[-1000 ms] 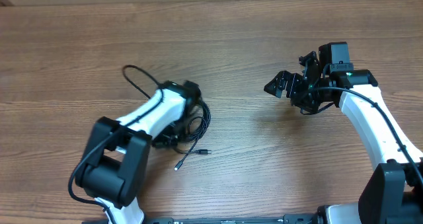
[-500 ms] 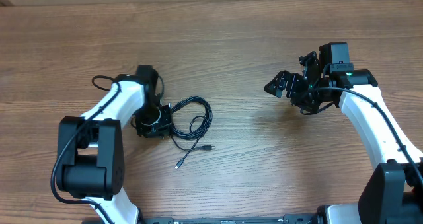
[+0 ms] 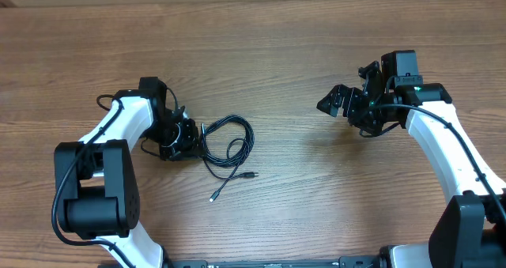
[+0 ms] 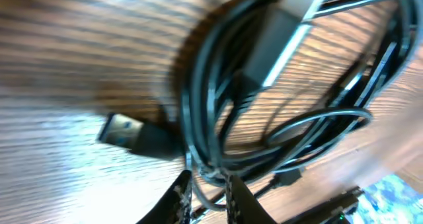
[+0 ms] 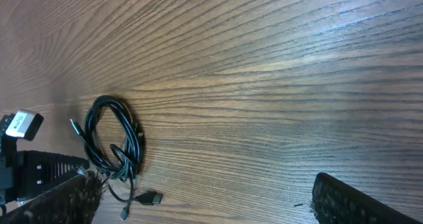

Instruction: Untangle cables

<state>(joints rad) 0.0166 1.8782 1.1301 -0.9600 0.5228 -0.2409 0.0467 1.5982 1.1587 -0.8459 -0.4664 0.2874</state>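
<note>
Left gripper (image 3: 180, 138) is clamped on the left edge of the coiled black cables (image 3: 231, 145) on the wooden table (image 3: 277, 47). Right gripper (image 3: 338, 102), fingers spread wide, is well apart.

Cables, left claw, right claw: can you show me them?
cables (image 3: 248, 135), overhead view, on the coiled loops.
left claw (image 4: 206, 196), left wrist view, between its fingertips.
right claw (image 3: 330, 102), overhead view, between its fingertips.
</note>
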